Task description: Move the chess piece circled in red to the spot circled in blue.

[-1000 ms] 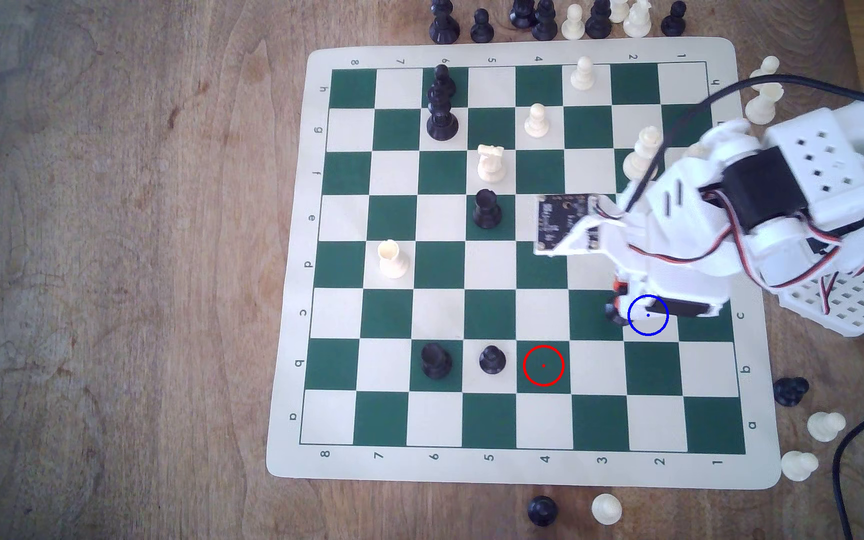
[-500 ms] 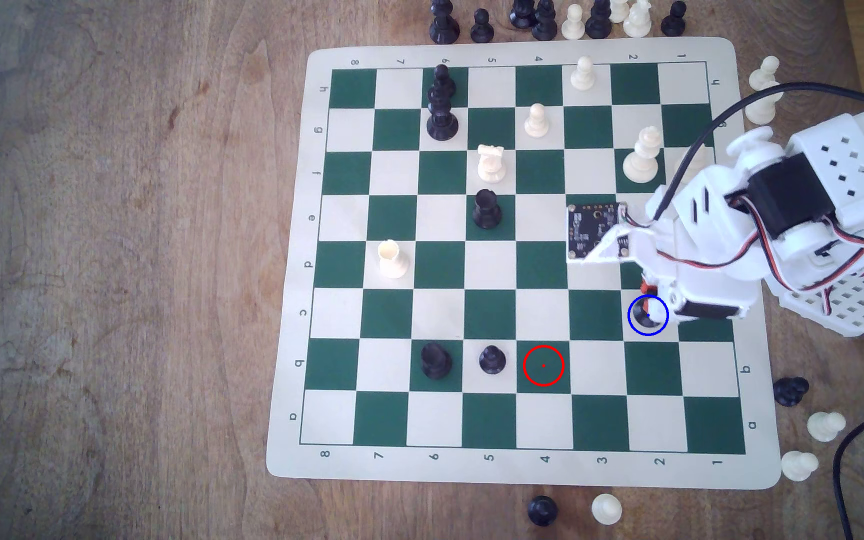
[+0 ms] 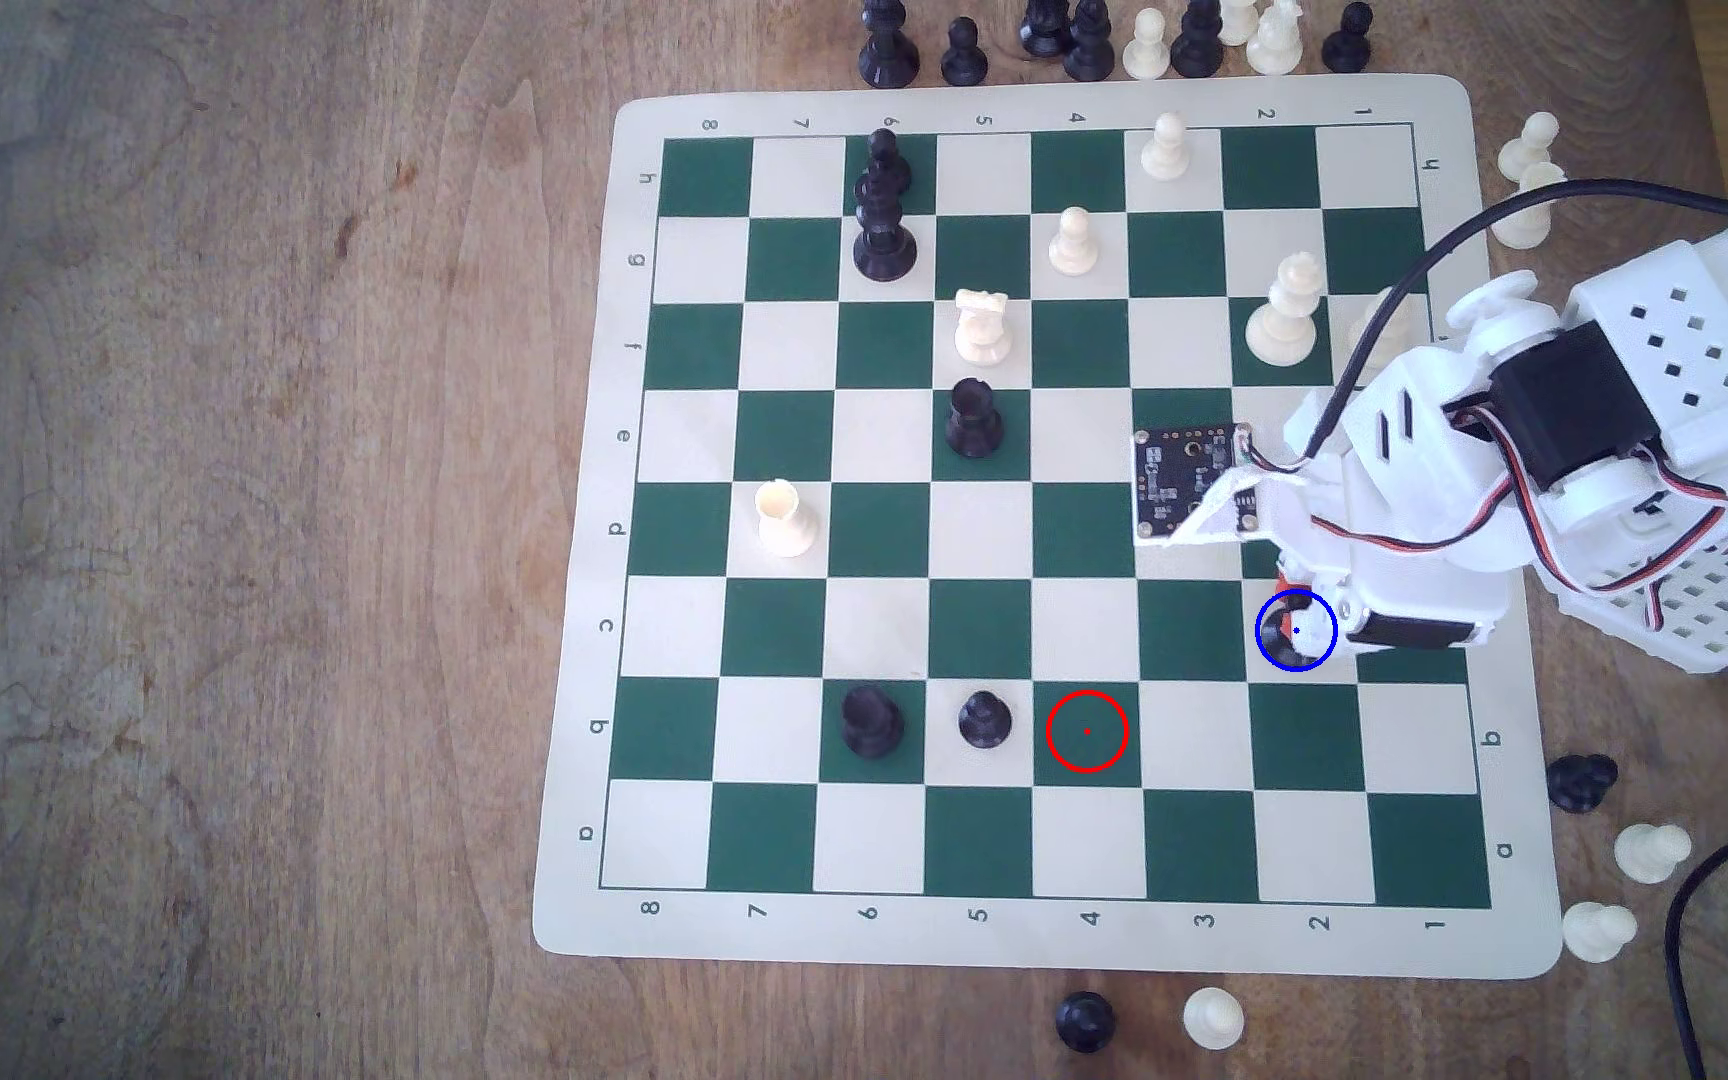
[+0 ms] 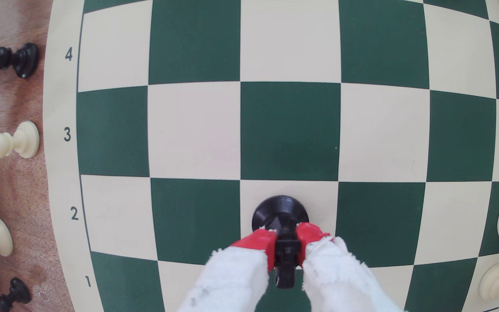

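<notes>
The white arm's pincer [image 4: 285,240], red-tipped with white-wrapped fingers [image 4: 236,276], is pinching the small black plastic knight [image 4: 281,211] by its upper part, one red tip on each side. In the wrist view the knight's round base sits on a cream square in the row marked 2, the spot circled in blue [image 3: 1273,656]; whether the base fully touches the mat or hangs just above it cannot be told. In the exterior view the pincer [image 3: 1294,623] covers most of that blue ring, and only a dark sliver of the knight [image 3: 1273,626] shows inside it, near the exterior view's right edge of the green-and-cream vinyl chess board [image 3: 579,727]. The red-ringed dark green square [image 3: 1086,731] lies one row lower and two files toward the exterior view's left, with no piece on it. Just to its left in that view stand a black round-headed pawn [image 3: 984,719] and a black flat-topped cylindrical piece [image 3: 871,721]. The board lies on a brown wooden counter [image 3: 216,519], with spare black and cream pieces around its edges.
</notes>
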`<state>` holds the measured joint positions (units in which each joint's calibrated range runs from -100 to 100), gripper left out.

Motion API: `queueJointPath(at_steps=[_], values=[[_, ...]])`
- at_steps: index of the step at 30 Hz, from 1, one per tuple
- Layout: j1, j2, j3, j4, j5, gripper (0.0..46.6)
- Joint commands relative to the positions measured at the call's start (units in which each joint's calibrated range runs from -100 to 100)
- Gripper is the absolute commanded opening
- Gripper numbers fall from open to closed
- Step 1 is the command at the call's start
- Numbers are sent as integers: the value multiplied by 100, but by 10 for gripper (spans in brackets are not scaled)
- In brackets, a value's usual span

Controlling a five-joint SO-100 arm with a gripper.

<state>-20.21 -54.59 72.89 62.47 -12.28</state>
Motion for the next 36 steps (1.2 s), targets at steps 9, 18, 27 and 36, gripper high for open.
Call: queueJointPath(at_steps=[9, 18, 27, 36], values=[[69, 221, -9, -88, 29, 219], [116, -1120, 209, 518, 59, 225], [155, -2580, 263, 133, 386, 176], [562, -3726, 427, -702, 928, 114]])
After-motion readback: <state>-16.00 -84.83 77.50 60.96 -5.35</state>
